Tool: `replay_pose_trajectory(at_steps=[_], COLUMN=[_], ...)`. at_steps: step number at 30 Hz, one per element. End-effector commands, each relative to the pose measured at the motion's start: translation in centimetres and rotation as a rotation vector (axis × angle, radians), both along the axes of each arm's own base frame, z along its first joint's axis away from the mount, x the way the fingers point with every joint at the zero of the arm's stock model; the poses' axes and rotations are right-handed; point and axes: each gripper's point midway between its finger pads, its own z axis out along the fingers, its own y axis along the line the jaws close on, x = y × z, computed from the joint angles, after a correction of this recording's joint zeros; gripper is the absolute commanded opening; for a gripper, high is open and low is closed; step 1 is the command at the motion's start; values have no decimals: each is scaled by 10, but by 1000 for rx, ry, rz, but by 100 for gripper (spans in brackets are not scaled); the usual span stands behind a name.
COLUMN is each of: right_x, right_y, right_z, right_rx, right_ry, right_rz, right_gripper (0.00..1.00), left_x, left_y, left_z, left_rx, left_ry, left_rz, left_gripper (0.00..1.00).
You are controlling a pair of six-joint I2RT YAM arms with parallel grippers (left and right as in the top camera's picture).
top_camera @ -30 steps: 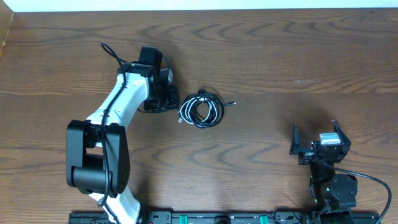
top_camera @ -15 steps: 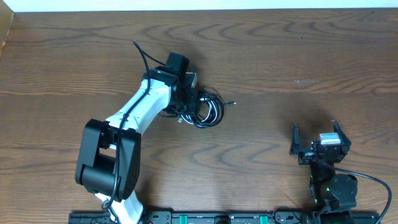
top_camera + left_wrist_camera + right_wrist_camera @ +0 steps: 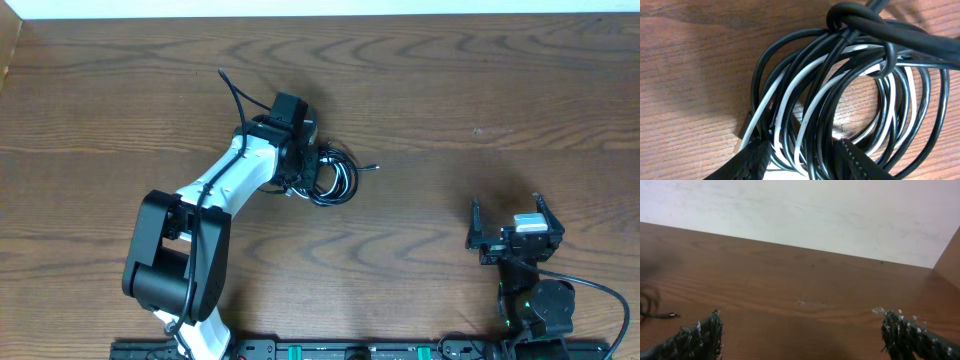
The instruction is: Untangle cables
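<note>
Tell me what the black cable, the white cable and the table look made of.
Black cable: likely rubber or PVC jacket, smooth semi-gloss; highlights run along its curves. White cable: similar smooth plastic sheath, slightly shiny. Table: wood or wood-look laminate, matte brown; grain shows, real or printed unclear.

My view from the remote station: the brown, wood-grained desk carries a single small coil a little left of centre. In it a black cable and a white cable lie looped through one another, flat on the surface. One small plug sticks out on the coil's right side, resting on bare wood.
</note>
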Motion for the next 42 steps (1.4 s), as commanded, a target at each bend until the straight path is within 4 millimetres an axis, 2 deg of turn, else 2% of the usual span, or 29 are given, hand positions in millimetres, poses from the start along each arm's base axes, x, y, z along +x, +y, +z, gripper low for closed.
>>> replay_pose_trajectory(at_steps=[1,6,10,13,20,24,29,35,42], right_x=[0,0,0,0,0,0,0,0,0], right_y=[2,2,2,2,2,2,2,2,2], right_z=[0,0,0,0,0,0,0,0,0], right_rx=[14,14,14,14,14,14,14,14,14], right_ry=[0,1,0,1,1,1,1,1,0], right_rz=[8,8,8,8,8,8,8,8,8], right_gripper=[99,99,99,99,99,99,99,99,99], left_x=[-2,-4,0,7,17,20,13,16,7], left_y=[2,3,26,51,75,71,42,40,43], left_z=[-5,10,30,38,32,17,4,-1,-19], left_rx=[16,13,95,170,174,159,42,39,51], left_ry=[11,-2,-58,-92,-85,-62,-11,-15,24], left_rz=[-10,-9,32,163,302,287,112,98,98], left_gripper=[47,50,50,50,52,56,57,60,60])
